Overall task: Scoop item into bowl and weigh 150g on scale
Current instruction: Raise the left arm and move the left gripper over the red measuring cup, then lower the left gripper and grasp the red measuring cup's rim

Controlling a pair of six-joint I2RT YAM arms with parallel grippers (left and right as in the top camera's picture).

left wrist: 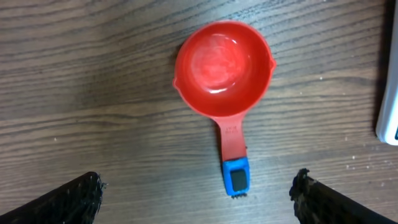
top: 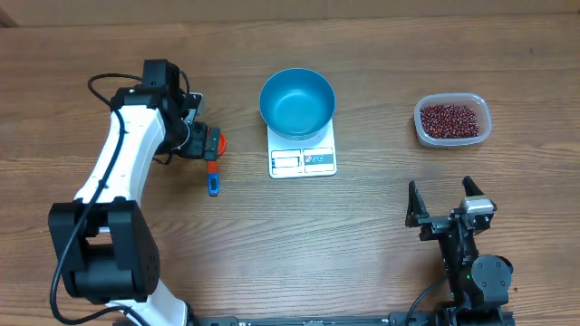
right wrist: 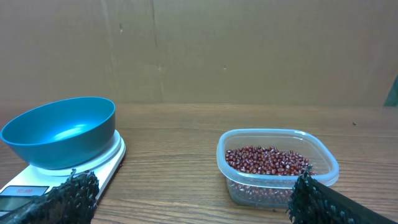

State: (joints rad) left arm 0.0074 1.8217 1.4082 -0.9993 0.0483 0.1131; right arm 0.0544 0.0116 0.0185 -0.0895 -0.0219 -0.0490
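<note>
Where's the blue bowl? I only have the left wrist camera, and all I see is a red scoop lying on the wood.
Observer: The blue bowl sits on top of the white scale.
Operator: And the beans?
Observer: The beans are in a clear tub, off to the robot's right of the scale and not touching it.
Operator: Is the right gripper busy?
Observer: No, the right gripper is open and holds nothing.
</note>
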